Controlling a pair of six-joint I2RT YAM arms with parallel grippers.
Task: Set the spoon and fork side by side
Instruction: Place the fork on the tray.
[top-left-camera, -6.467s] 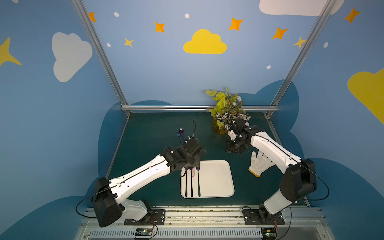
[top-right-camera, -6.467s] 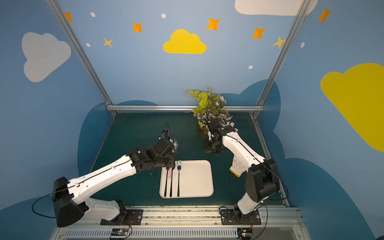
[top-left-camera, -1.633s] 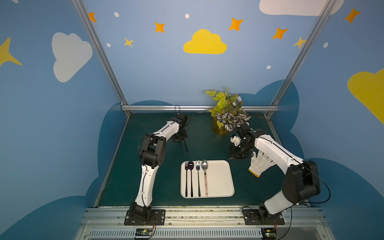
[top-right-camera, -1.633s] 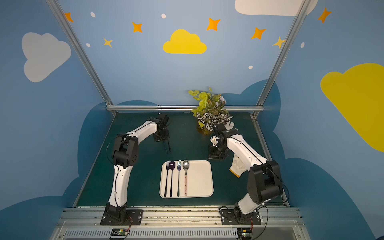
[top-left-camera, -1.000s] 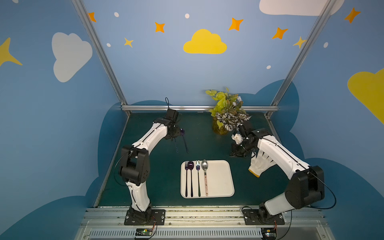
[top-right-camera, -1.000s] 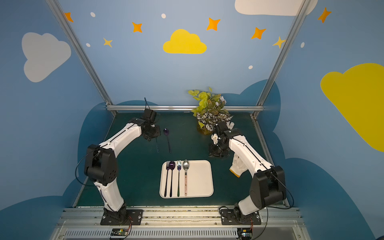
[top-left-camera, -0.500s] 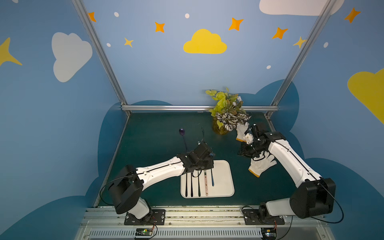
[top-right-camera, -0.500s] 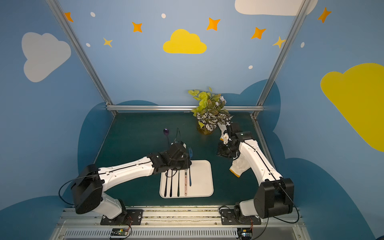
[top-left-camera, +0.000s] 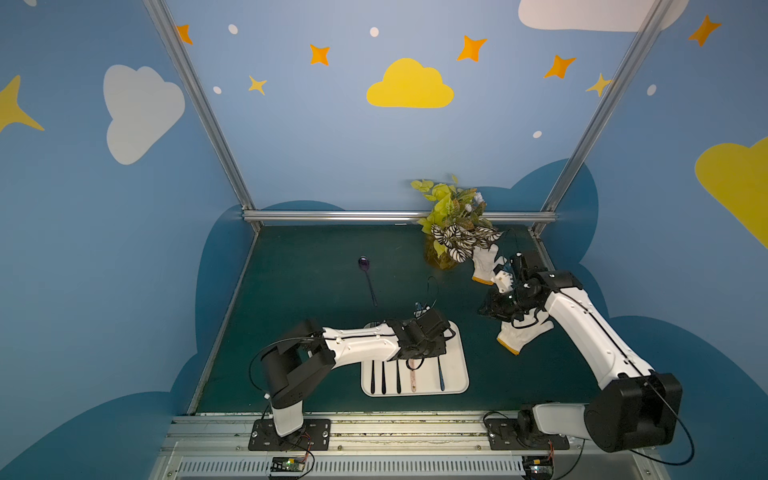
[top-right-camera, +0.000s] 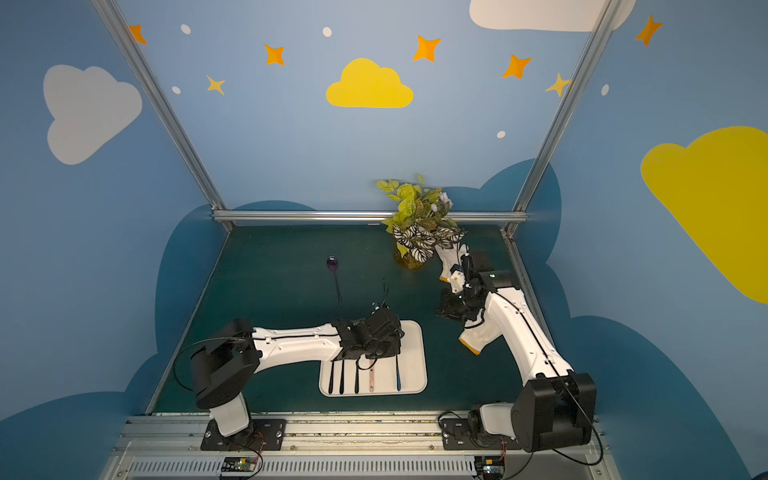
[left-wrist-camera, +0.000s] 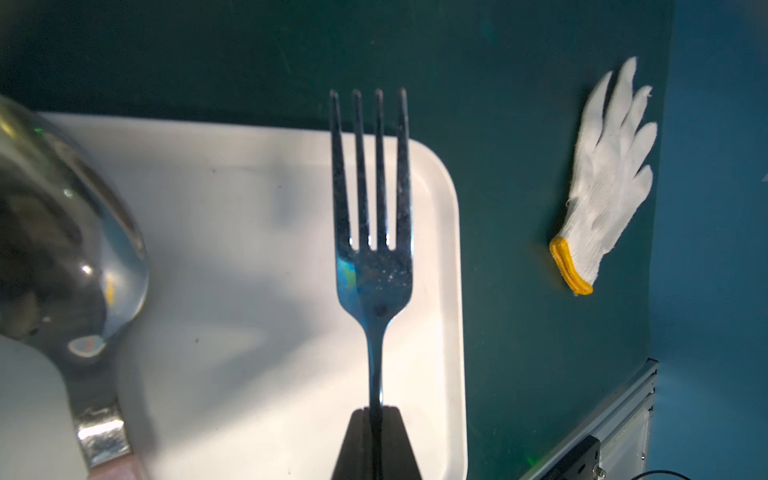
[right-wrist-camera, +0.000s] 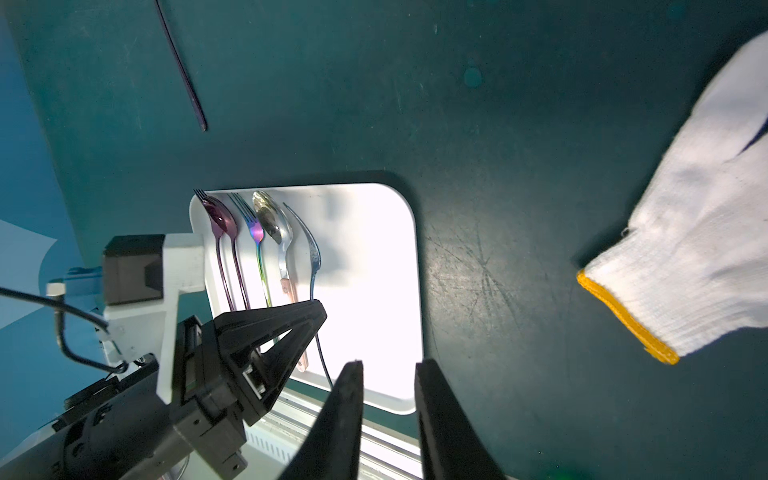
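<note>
Pinching slim bluish metal fork (left-wrist-camera: 372, 257) with left gripper (left-wrist-camera: 376, 411), beside glossy spoon (left-wrist-camera: 62, 249) on smooth white round-cornered tray (left-wrist-camera: 249, 199). With right gripper (right-wrist-camera: 388, 365): slightly spread, empty.

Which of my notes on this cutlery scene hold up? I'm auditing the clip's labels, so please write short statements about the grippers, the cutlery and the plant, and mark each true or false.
1. The left gripper is shut on a fork by its handle. True.
2. The right gripper holds a white glove. False: its jaws stand apart with nothing between them, and the glove lies on the mat.
3. A purple spoon lies on the mat, outside the tray. True.
4. The tray holds no spoon. False: a silver spoon lies in it, among other cutlery.
5. The plant stands at the near edge, by the arm bases. False: it stands at the far side.
</note>
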